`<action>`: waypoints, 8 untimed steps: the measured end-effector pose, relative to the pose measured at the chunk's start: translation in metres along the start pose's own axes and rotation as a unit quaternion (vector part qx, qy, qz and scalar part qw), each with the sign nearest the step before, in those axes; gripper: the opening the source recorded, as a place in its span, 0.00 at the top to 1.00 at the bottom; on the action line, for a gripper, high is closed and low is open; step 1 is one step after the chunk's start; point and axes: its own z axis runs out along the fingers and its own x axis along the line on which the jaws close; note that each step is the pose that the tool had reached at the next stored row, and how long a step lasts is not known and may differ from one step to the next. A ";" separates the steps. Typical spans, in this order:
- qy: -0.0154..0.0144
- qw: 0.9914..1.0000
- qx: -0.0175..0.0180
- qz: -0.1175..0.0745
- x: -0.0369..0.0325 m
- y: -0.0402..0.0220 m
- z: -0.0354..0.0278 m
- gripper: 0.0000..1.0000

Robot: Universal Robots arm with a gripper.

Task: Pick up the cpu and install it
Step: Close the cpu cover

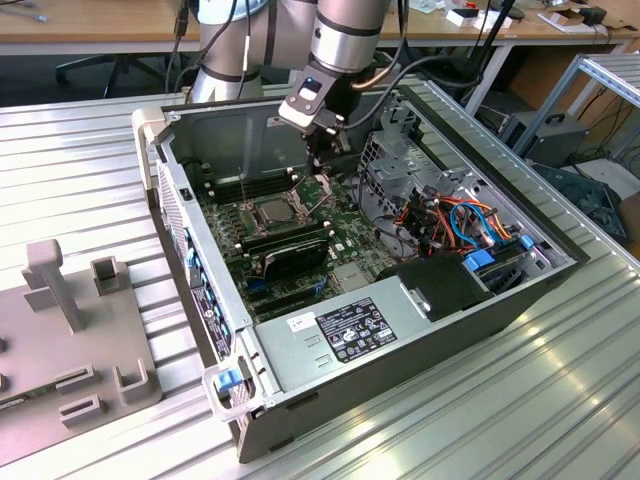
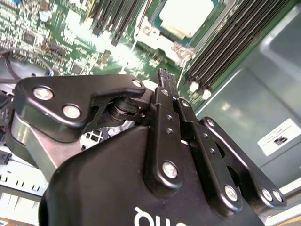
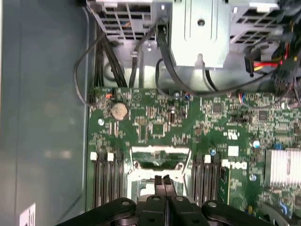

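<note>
A grey jig [image 1: 70, 340] lies on the ribbed surface [image 1: 450, 420], beside the open case [image 1: 255, 395]. Inside the case, past the black graphics card [image 1: 290, 255], the cpu [image 1: 275, 210] sits in its socket on the motherboard [image 1: 345, 250], silver top up. Just beyond it hangs the tool [image 1: 318, 165]. Its fingers [image 3: 159, 184] are pressed together with nothing between them, clear of the cpu.

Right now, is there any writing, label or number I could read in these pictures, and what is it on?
Nothing reads clearly.
The power supply label: too small.
The case wall sticker: blurred.
The lettering on the end effector: cut off.
The motherboard print: blurred.
</note>
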 end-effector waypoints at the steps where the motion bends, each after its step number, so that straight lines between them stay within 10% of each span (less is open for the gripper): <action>1: 0.000 1.000 0.000 0.000 -0.0002 0.0056 0.0001 0.89; 8: 0.000 1.000 0.000 0.000 -0.0009 0.0363 0.0004 0.89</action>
